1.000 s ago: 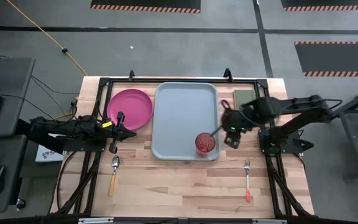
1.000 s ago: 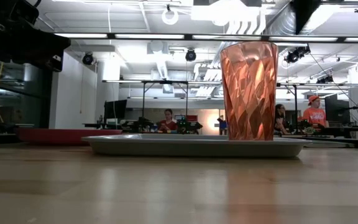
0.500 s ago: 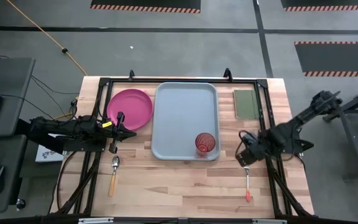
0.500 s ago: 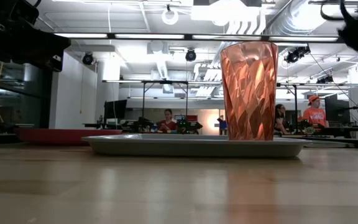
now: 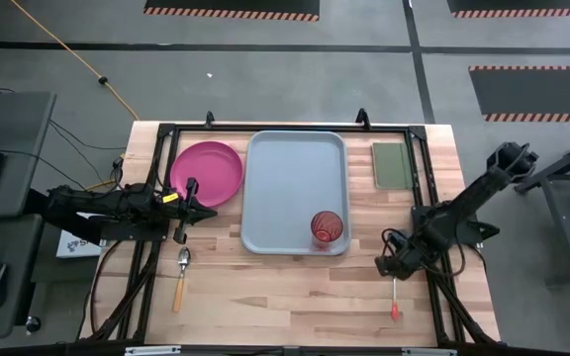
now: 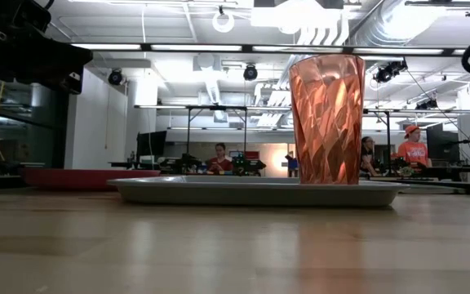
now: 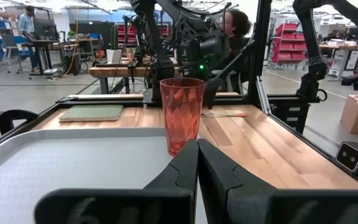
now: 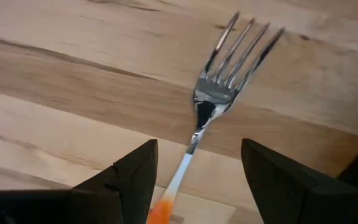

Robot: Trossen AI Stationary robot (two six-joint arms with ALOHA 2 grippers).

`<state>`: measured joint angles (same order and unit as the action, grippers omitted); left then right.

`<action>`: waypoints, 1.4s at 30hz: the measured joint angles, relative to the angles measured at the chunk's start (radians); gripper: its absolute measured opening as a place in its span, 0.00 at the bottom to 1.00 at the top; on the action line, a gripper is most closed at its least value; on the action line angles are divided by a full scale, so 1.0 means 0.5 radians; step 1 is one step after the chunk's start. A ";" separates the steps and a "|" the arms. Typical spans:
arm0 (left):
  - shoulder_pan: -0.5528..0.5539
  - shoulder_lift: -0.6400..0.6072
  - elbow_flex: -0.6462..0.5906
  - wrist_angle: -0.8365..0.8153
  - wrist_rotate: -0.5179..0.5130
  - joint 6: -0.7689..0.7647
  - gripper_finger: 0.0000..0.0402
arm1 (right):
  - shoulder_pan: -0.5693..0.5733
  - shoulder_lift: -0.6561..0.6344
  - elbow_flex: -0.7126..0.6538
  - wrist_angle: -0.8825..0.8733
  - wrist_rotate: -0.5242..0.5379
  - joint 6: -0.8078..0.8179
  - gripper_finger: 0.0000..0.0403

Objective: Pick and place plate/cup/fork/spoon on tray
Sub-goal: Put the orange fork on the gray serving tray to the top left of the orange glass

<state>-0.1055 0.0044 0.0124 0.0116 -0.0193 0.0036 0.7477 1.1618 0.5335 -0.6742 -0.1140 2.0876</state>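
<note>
The red-orange cup [image 5: 327,227] stands upright in the near right corner of the grey-blue tray [image 5: 290,168]; it also shows in the low view [image 6: 326,118] and the left wrist view [image 7: 182,115]. The pink plate [image 5: 206,173] lies on the table left of the tray. The spoon [image 5: 182,277] lies near the front left. The fork [image 8: 219,87] lies on the table right of the tray, tines toward the far edge. My right gripper [image 8: 197,186] is open just above it, one finger on either side of its neck, touching nothing. My left gripper [image 7: 197,165] is shut and empty at the tray's left edge.
A dark green pad [image 5: 391,164] lies at the far right of the table. The black frame rails [image 5: 424,178] run along the table's sides. Bare wood shows along the near edge. People sit at desks in the room beyond the table.
My right gripper has gone from the tray's right edge beside the cup toward the table's near edge and down, and now stands over the fork. The cup stays upright on the tray.
</note>
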 joint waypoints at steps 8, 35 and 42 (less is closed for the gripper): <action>0.000 0.000 0.000 0.000 0.000 0.000 0.00 | 0.043 0.287 0.000 0.174 -0.038 0.112 0.55; 0.000 0.000 -0.001 0.000 0.000 0.000 0.00 | 0.036 0.497 0.143 0.002 -0.017 0.050 0.03; 0.001 0.000 0.000 0.000 0.000 0.000 0.00 | -0.056 0.502 0.313 -0.269 0.083 -0.150 0.03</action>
<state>-0.1051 0.0044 0.0124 0.0116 -0.0193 0.0036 0.7197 1.4130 0.6900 -0.8088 -0.0725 2.0127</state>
